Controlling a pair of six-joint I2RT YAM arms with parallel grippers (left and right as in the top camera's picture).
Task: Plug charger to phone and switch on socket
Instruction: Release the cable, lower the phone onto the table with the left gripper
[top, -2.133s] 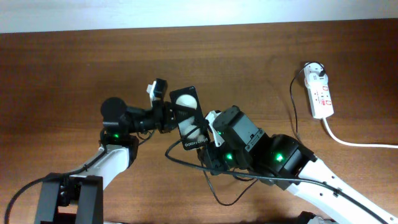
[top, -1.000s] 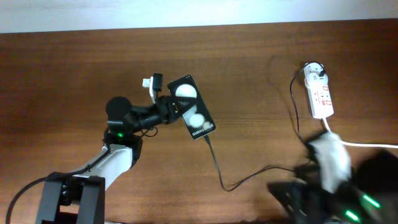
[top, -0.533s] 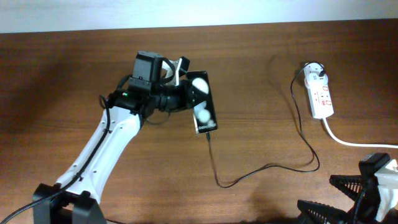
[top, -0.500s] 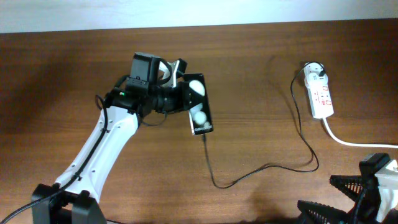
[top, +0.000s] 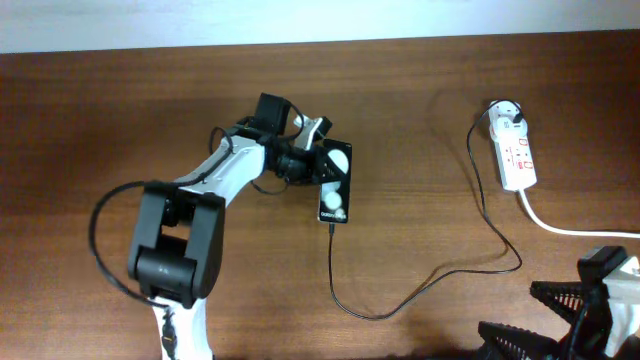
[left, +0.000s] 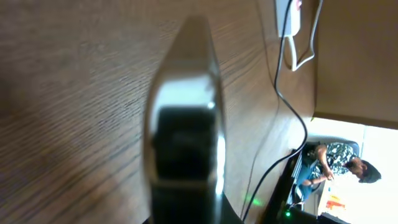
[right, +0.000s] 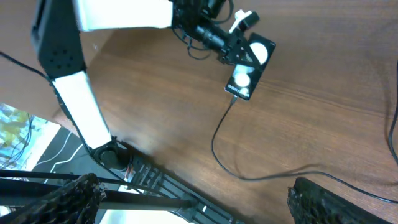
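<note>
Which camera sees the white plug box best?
The overhead view: the whole socket shows, red marks and all. The left wrist view catches only one end. The right wrist view misses it.

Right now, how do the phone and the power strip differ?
The phone is black; the power strip is white. The phone is held in the left gripper, while the power strip lies untouched by either arm. The power strip trails a thick white cord; the phone has none. Shared: the thin black cable runs from one to the other.
</note>
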